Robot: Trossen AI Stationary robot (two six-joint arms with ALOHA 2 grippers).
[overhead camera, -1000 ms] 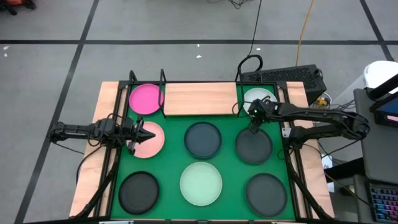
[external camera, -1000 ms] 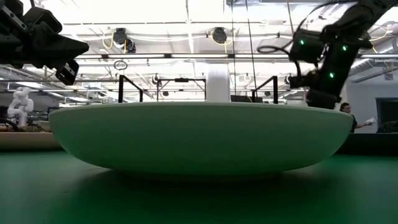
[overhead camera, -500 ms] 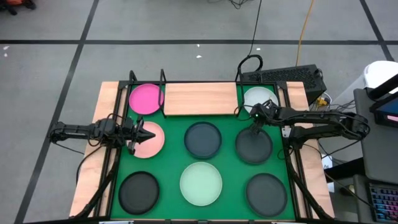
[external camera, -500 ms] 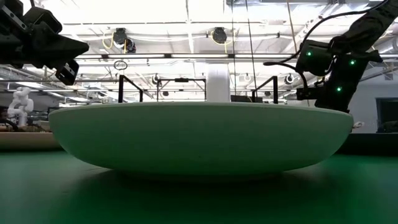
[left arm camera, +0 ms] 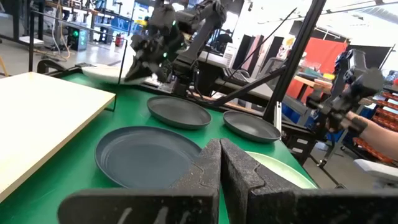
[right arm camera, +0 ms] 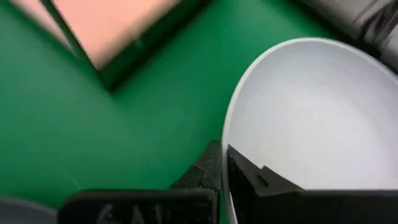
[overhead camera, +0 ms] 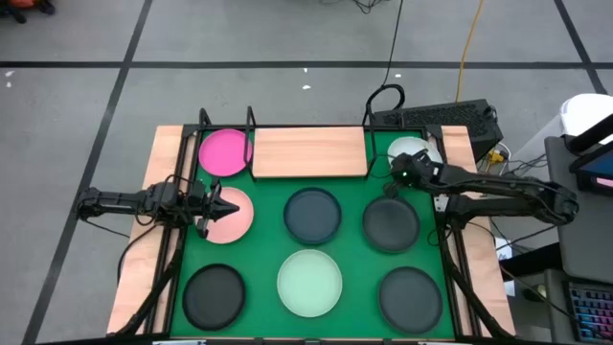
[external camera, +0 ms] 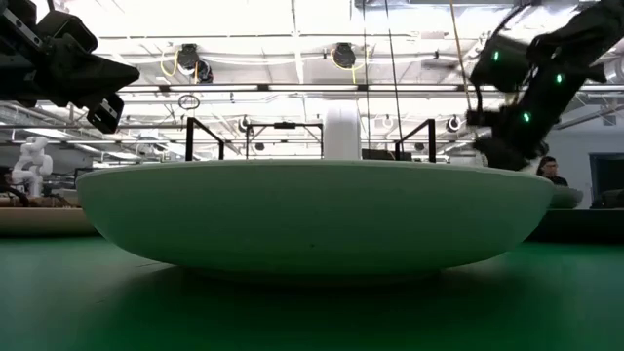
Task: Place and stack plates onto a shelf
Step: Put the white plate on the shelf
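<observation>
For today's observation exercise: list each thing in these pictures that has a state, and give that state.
Right gripper: shut on the white plate's rim.
White plate: gripped, beside the shelf.
Left gripper: shut, empty, over the pink plate.
Shelf: bare.
Magenta plate: lying flat.

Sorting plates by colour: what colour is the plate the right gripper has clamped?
White: the right gripper is shut on the white plate rim, clearest in the right wrist view.

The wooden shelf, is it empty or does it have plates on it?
Empty. From above, the shelf shows only bare wood; the magenta plate lies beside it on the mat.
</observation>
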